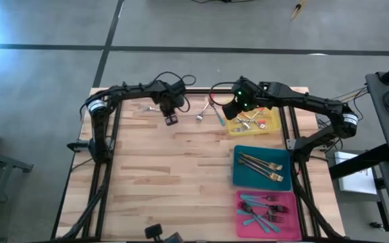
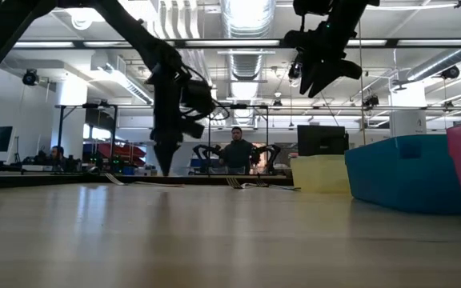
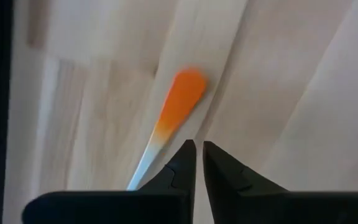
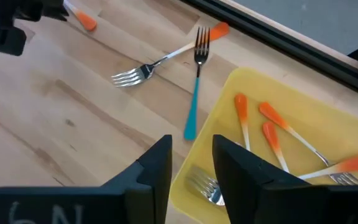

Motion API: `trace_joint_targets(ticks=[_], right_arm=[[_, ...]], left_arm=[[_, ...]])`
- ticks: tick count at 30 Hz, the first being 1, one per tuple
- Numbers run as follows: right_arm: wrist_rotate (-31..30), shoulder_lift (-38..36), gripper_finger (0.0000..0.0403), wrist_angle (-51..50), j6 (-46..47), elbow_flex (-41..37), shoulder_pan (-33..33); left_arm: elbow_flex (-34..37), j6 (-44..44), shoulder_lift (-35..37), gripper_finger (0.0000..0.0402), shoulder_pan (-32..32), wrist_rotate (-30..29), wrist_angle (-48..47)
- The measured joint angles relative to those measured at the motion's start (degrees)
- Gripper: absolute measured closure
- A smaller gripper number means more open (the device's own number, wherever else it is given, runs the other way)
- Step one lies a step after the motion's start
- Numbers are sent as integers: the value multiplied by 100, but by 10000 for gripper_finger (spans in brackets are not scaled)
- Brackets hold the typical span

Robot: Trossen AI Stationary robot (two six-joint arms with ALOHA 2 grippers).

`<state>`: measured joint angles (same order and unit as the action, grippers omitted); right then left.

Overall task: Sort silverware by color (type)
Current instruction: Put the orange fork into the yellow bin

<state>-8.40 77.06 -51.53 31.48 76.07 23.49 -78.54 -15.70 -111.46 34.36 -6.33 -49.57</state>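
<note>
Left gripper (image 3: pixel 197 163) lowered just beside orange-handled utensil (image 3: pixel 178 109), well left of yellow tray (image 1: pixel 273 128); fingers nearly closed, nothing held. Fingers to be spread, handle straddled (not pinched from side). Right gripper (image 4: pixel 190 163) open over yellow tray edge, empty.

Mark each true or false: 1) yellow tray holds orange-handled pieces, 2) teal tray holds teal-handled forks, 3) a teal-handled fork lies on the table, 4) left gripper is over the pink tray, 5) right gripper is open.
1. True: the yellow tray holds orange-handled pieces.
2. False: the teal tray holds gold forks.
3. True: a teal-handled fork lies beside the yellow tray.
4. False: the left gripper is at the table's far edge, by an orange handle; the pink tray is at the near right.
5. True: the right gripper is open, empty.
</note>
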Motion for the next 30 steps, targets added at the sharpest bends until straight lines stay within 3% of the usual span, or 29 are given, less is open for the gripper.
trace_joint_targets(ticks=[7, 16, 30], right_arm=[[-9, 0, 297, 20, 146, 0, 2], [-11, 0, 305, 342, 151, -15, 2], [-13, 0, 310, 450, 153, -37, 0]], left_arm=[[374, -610, 0, 354, 78, -665, -35], [414, -941, -1, 308, 138, -954, 16], [388, -1266, -377, 291, 759, -585, -87]])
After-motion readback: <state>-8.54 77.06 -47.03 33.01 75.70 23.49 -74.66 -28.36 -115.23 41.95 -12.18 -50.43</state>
